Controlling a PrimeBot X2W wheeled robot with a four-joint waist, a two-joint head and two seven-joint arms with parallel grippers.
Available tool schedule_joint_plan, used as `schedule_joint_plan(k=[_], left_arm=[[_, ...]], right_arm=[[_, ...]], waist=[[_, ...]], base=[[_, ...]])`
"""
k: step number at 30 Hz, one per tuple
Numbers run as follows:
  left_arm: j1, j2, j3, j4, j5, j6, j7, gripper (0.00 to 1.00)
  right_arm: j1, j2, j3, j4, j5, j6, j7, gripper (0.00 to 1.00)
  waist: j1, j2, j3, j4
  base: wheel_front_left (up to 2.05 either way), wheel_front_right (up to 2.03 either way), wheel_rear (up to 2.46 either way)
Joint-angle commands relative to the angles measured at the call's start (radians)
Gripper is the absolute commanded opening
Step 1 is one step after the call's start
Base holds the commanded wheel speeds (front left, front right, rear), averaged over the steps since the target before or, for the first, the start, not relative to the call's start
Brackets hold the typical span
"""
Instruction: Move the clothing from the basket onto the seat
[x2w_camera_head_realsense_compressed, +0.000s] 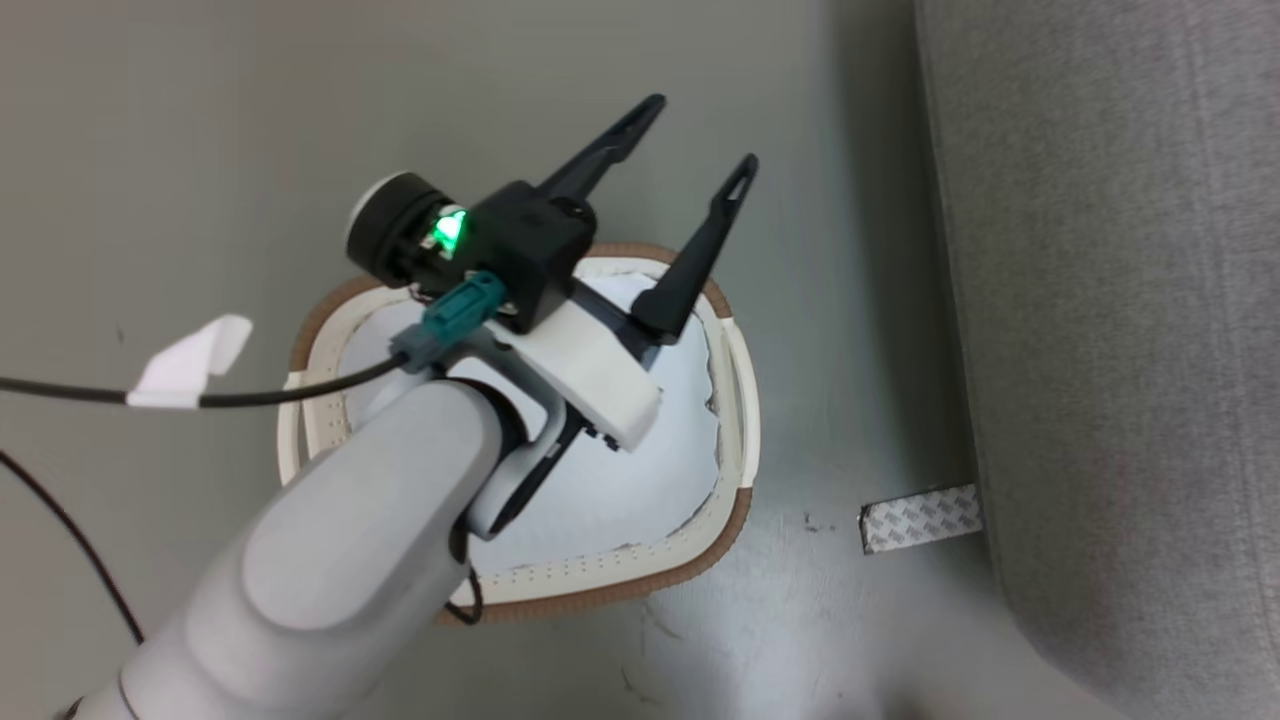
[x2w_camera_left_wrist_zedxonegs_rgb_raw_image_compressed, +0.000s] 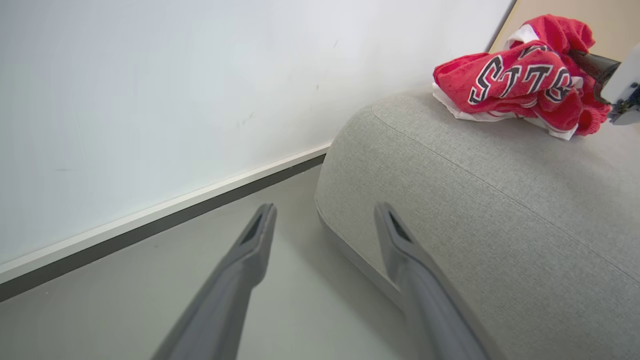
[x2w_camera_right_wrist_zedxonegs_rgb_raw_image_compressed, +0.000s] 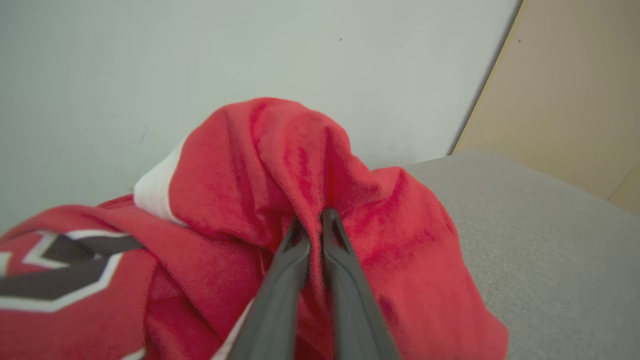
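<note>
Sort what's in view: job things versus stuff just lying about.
Job: clothing, basket, seat, right hand pinching the clothing, open left hand.
Lying about: tape strip beside the seat, white tag on black cable, basket's white lining.

Left tool (x2w_camera_head_realsense_compressed: 698, 135) splayed wide, its pale forearm (x2w_camera_head_realsense_compressed: 330, 560) extended forward, right tool (x2w_camera_right_wrist_zedxonegs_rgb_raw_image_compressed: 314, 220) pinched together

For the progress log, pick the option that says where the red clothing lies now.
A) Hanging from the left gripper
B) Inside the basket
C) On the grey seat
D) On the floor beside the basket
C: the red clothing lies bunched on the grey seat, with the right gripper at it, jaws shut on a fold. What shows of the inside of the basket is white lining.
</note>
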Motion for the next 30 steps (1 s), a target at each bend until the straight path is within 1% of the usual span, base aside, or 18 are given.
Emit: schedule_joint_plan(k=[1, 3, 7, 10, 13, 17, 19, 22, 25, 28, 30], left_arm=[[0.015, 0.010, 0.007, 0.005, 0.009, 0.005, -0.011, 1.00], [0.029, 0.023, 0.022, 0.014, 0.002, 0.018, -0.031, 1.00], [0.085, 0.046, 0.051, 0.045, -0.011, 0.047, -0.088, 1.00], [0.143, 0.063, 0.078, 0.075, -0.033, 0.067, -0.134, 1.00], [0.216, 0.071, 0.098, 0.111, -0.058, 0.088, -0.175, 1.00], [0.322, 0.074, 0.135, 0.148, -0.095, 0.116, -0.212, 1.00], [0.382, 0.075, 0.157, 0.165, -0.115, 0.132, -0.222, 1.00], [0.465, 0.071, 0.195, 0.185, -0.136, 0.145, -0.233, 1.00], [0.543, 0.068, 0.236, 0.193, -0.136, 0.154, -0.236, 1.00], [0.625, 0.058, 0.294, 0.168, -0.109, 0.163, -0.236, 1.00], [0.676, 0.050, 0.338, 0.159, -0.099, 0.160, -0.236, 1.00]], right_arm=[[0.014, 0.015, 0.005, 0.009, 0.011, -0.002, -0.010, 1.00], [0.031, 0.047, 0.029, 0.014, 0.036, -0.002, -0.031, 1.00], [0.113, 0.092, 0.133, -0.027, 0.069, -0.003, -0.055, 1.00], [0.199, 0.129, 0.212, -0.088, 0.113, -0.003, -0.060, 1.00], [0.311, 0.152, 0.280, -0.178, 0.155, -0.003, -0.061, 1.00], [0.461, 0.162, 0.364, -0.277, 0.137, -0.003, -0.061, 1.00], [0.530, 0.167, 0.397, -0.309, 0.127, -0.003, -0.061, 1.00], [0.614, 0.170, 0.433, -0.348, 0.091, -0.003, -0.061, 1.00], [0.682, 0.184, 0.462, -0.373, 0.074, -0.003, -0.061, 1.00], [0.743, 0.197, 0.484, -0.393, 0.090, -0.003, -0.061, 1.00], [0.780, 0.205, 0.504, -0.409, 0.078, -0.003, -0.061, 1.00]], waist=[[-0.0001, 0.0000, -0.016, -0.005], [-0.0001, 0.0000, -0.043, -0.013], [-0.0001, 0.0000, -0.121, -0.026], [-0.0001, 0.0000, -0.196, -0.025], [-0.0001, 0.0000, -0.283, -0.010], [-0.0001, 0.0000, -0.394, 0.024], [-0.0001, 0.0000, -0.442, 0.043], [-0.0001, 0.0000, -0.507, 0.072], [-0.0001, 0.0000, -0.562, 0.096], [-0.0001, 0.0000, -0.603, 0.116], [-0.0001, 0.0000, -0.625, 0.126]], base=[[0.00, 0.00, 0.00], [0.00, 0.00, 0.00], [0.00, 0.00, 0.00], [0.00, 0.00, 0.00], [0.00, 0.00, 0.00], [0.00, 0.00, 0.00], [0.00, 0.00, 0.00], [0.00, 0.00, 0.00], [0.00, 0.00, 0.00], [0.00, 0.00, 0.00], [0.00, 0.00, 0.00]])
